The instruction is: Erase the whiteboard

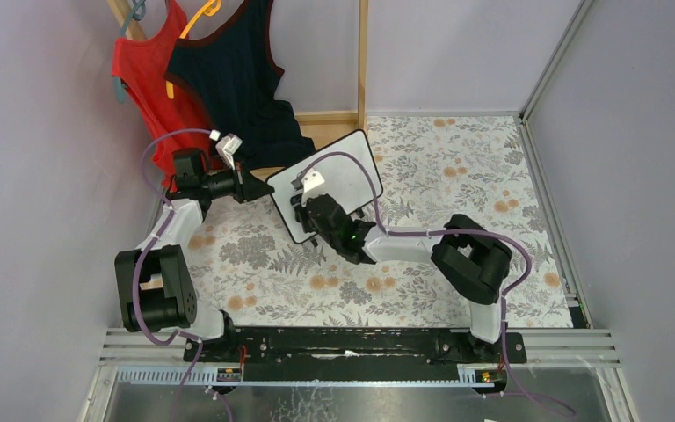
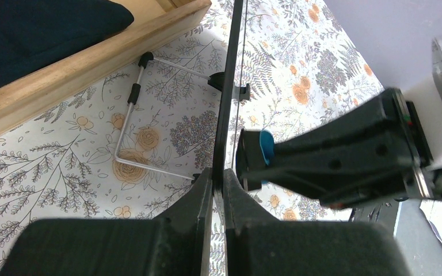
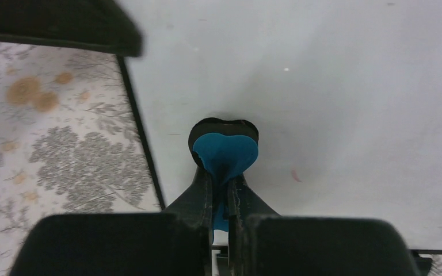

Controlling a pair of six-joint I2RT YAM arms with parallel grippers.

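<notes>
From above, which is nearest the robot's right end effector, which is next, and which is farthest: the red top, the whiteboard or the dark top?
1. The whiteboard, in the middle: the right end effector presses its blue eraser on it.
2. The dark top, hanging behind, to the left.
3. The red top, farther left at the back.

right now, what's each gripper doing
left gripper: shut on the whiteboard edge
right gripper: shut on the blue eraser
</notes>
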